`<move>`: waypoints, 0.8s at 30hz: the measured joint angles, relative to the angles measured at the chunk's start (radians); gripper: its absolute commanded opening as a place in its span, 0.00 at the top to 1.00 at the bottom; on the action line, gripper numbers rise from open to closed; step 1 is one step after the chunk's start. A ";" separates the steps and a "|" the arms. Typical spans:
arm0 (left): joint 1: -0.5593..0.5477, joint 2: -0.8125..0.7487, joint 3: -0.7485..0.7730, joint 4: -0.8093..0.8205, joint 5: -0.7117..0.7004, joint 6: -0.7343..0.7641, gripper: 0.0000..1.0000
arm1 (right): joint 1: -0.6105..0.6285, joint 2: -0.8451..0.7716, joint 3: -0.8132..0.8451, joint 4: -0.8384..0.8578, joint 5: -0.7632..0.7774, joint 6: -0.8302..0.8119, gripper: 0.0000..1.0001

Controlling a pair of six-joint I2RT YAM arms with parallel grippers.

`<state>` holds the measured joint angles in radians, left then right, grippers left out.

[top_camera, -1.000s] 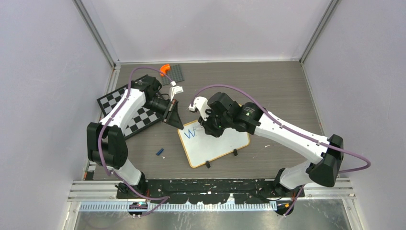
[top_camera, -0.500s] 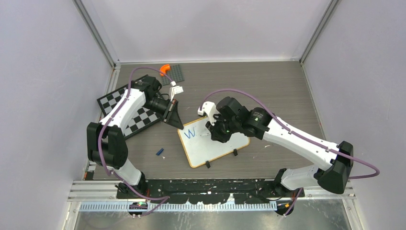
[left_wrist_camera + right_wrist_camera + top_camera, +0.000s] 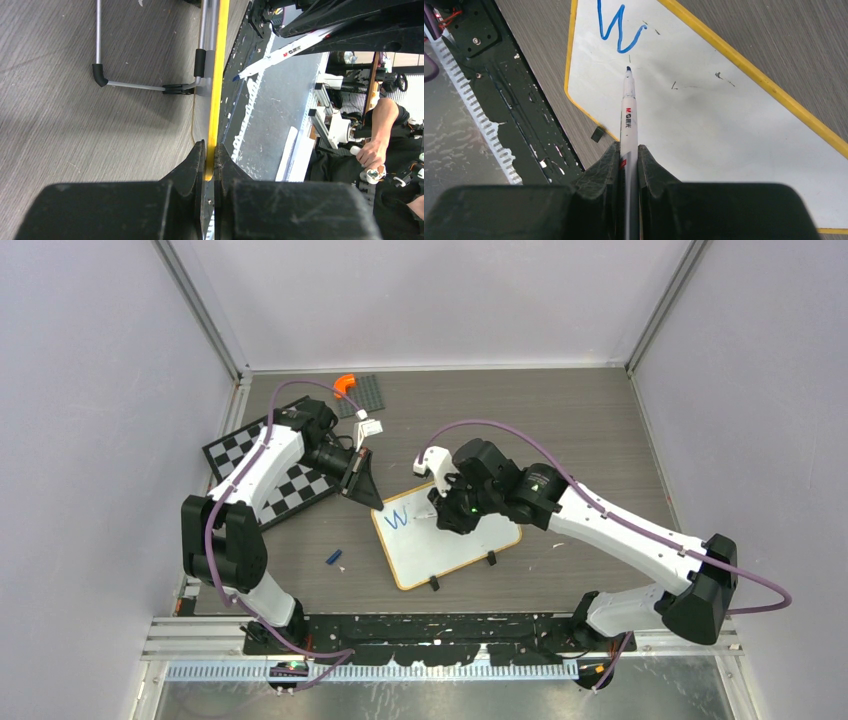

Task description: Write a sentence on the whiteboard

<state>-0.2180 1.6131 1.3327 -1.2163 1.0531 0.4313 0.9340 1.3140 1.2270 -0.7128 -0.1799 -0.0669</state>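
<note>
Your left hand (image 3: pixel 210 150) is pinched tight on the yellow rim of the whiteboard (image 3: pixel 455 545), which lies mid-tabletop (image 3: pixel 580 420), nearer the front edge. Your right hand (image 3: pixel 628 150) is clamped around a white marker (image 3: pixel 627 100). The marker's tip is just beside the sentence (image 3: pixel 620 30), only a blue "W" near the board's far left corner.

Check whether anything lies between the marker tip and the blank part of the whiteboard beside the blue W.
Nothing visible does. The marker in the right gripper points at bare whiteboard just beside the W. The left gripper clamps the board's rim, away from the tip.
</note>
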 measured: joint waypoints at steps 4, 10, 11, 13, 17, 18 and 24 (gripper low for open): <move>0.000 0.000 0.000 0.000 0.002 0.000 1.00 | 0.000 0.022 0.000 0.010 0.014 0.009 1.00; 0.000 0.000 -0.003 0.000 0.005 0.001 1.00 | 0.000 0.035 0.002 0.018 0.062 0.020 1.00; 0.000 0.000 -0.003 0.000 0.005 0.001 1.00 | 0.000 0.035 0.003 0.022 0.069 0.021 1.00; 0.000 0.000 -0.004 0.000 0.006 0.002 1.00 | 0.000 0.036 0.005 0.029 0.081 0.022 1.00; 0.000 0.000 -0.004 0.001 0.006 0.005 1.00 | 0.000 0.047 0.016 0.035 0.089 0.025 1.00; 0.000 0.001 -0.004 0.001 0.005 0.007 1.00 | 0.000 0.051 0.021 0.034 0.089 0.025 1.00; 0.000 0.001 -0.004 0.002 0.005 0.019 1.00 | 0.001 0.079 0.042 0.035 0.073 0.025 1.00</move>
<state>-0.2176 1.6138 1.3289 -1.2144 1.0576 0.4503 0.9348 1.3926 1.2694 -0.6777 -0.1066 -0.0418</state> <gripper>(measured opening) 0.050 0.194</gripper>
